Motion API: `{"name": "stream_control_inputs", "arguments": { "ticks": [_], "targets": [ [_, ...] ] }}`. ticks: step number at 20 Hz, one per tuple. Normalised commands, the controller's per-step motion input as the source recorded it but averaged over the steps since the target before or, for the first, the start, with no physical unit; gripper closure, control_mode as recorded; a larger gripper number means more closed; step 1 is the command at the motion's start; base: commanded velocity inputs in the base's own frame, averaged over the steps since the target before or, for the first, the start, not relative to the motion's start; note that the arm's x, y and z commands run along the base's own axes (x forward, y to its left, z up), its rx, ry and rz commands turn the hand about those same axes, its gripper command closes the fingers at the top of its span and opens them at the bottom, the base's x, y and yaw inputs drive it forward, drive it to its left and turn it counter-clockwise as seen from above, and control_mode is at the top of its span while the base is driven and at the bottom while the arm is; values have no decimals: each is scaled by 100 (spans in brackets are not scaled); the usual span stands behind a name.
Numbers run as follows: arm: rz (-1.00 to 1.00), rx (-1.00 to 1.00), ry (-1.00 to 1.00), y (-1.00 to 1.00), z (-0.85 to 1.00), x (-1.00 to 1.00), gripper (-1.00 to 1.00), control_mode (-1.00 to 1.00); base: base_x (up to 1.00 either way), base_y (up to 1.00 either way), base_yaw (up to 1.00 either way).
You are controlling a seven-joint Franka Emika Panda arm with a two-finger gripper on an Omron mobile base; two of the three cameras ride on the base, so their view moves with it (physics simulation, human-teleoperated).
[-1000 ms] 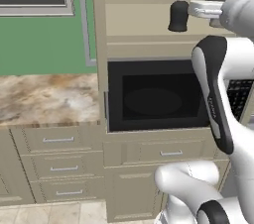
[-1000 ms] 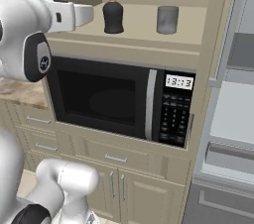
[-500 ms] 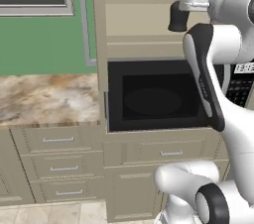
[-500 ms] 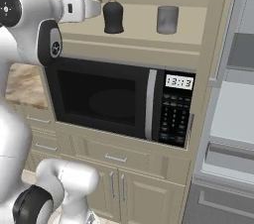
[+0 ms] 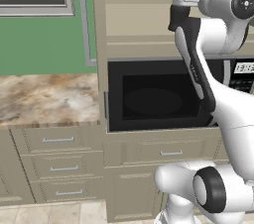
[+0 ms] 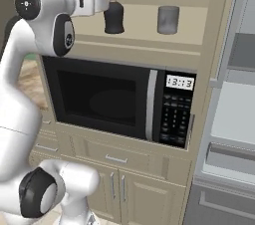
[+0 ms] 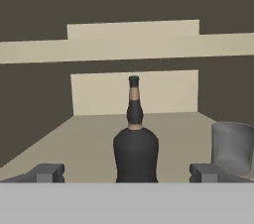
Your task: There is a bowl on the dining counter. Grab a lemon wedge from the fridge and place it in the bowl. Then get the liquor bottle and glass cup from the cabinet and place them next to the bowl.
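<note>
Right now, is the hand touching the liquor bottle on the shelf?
Apart. In the hand view the two fingertips stand wide on either side of the liquor bottle, with bare shelf showing between each tip and the bottle.

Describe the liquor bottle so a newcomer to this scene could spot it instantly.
Find the black microwave; above it is an open cabinet shelf. The liquor bottle stands upright there: dark, squat body, thin neck. The grey glass cup beside it is short and neckless.

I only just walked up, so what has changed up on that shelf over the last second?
The arm reached further in, bringing its open gripper up to the liquor bottle, fingers either side of it, nothing grasped yet. The bottle, glass cup and microwave stayed put.
</note>
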Motion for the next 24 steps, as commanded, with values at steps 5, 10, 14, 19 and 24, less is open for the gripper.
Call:
{"name": "stream_control_inputs", "arguments": {
  "ticks": [5,10,14,19,24],
  "targets": [
    [0,0,-3,-13,7,32,-100,-100,0,0,0],
    [0,0,0,-8,12,29,-100,-100,0,0,0],
    [0,0,0,-3,7,29,-100,-100,0,0,0],
    [0,0,0,-3,6,37,-100,-100,0,0,0],
    [0,0,0,-2,3,41,-100,-100,0,0,0]
  ]
}}
